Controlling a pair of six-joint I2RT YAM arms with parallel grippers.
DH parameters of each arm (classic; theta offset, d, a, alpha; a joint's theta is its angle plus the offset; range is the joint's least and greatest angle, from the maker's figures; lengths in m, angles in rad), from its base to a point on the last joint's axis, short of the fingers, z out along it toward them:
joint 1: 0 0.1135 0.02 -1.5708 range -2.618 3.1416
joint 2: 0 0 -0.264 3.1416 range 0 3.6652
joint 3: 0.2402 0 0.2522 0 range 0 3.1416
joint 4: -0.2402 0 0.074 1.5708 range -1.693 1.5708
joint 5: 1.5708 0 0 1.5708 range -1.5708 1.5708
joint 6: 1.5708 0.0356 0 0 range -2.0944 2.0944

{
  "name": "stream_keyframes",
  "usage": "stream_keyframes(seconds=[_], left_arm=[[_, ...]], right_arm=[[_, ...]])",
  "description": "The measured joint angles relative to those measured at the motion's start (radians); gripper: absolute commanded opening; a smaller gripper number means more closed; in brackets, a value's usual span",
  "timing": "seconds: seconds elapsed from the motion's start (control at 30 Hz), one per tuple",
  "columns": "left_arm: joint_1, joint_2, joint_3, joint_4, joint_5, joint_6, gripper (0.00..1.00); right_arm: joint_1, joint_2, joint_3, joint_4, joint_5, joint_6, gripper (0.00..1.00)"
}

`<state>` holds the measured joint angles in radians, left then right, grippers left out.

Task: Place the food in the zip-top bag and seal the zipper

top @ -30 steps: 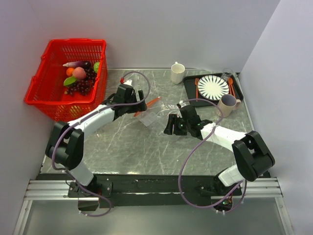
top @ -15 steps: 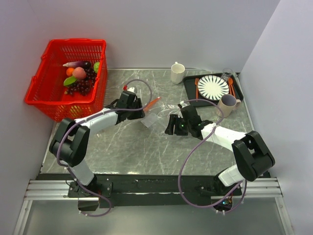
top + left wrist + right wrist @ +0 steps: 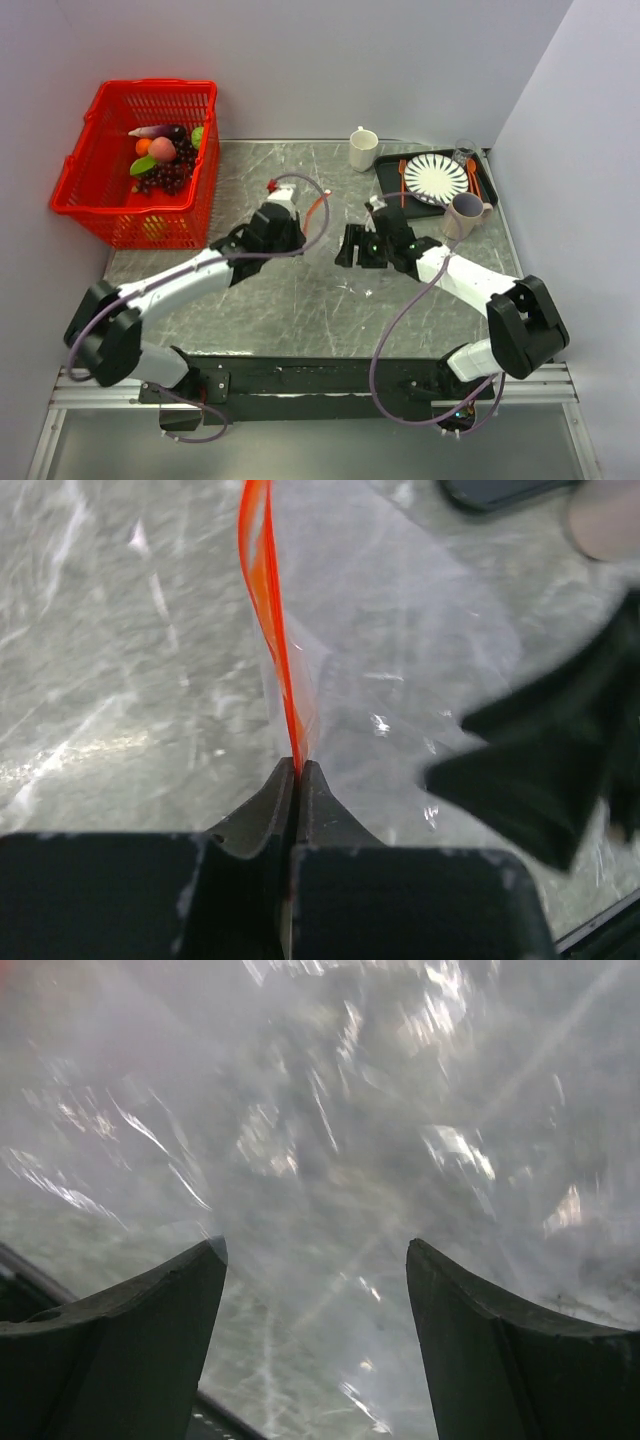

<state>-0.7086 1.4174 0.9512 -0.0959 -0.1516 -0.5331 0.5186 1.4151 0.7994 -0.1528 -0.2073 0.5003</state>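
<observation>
The clear zip-top bag hangs over the middle of the marble table, and from above it is barely visible. Its red-orange zipper stands on edge and runs down between the jaws of my left gripper, which is shut on the strip. Seen from above, the zipper curves up from my left gripper. My right gripper is just to the right of the bag and open. Its fingers stand wide apart against the crinkled clear film, holding nothing. The food lies in the red basket at the far left.
A white mug stands at the back centre. A black tray at the back right carries a striped plate and orange cutlery. A greyish mug sits at the tray's near edge, with a glass on the tray.
My left gripper has shut on the zipper strip, and that arm has swung right and nearer, carrying the bag's mouth along. My right gripper has opened slightly wider.
</observation>
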Motion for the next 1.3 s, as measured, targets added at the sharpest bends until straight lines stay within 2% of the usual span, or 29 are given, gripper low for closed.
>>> stream_keyframes(seconds=[0.13,0.27,0.47,0.77,0.97,1.3], left_arm=[[-0.138,-0.084,-0.03,0.022,-0.124,0.028,0.01],[-0.227,-0.107,-0.035,0.013,-0.246,0.042,0.01],[-0.336,-0.127,-0.035,0.008,-0.432,0.079,0.01],[-0.469,-0.108,-0.011,0.001,-0.639,0.135,0.01],[-0.516,-0.064,0.022,0.002,-0.716,0.152,0.01],[-0.525,-0.066,0.022,0.006,-0.726,0.155,0.01]], right_arm=[[0.0,-0.02,0.153,-0.092,0.005,0.003,0.77],[0.0,-0.059,0.261,-0.141,0.036,0.028,0.76],[-0.001,-0.145,0.315,-0.212,0.085,0.085,0.73],[-0.002,-0.109,0.492,-0.322,0.116,0.155,0.66],[-0.002,-0.043,0.51,-0.357,0.111,0.195,0.59],[-0.002,0.021,0.509,-0.354,0.045,0.217,0.48]])
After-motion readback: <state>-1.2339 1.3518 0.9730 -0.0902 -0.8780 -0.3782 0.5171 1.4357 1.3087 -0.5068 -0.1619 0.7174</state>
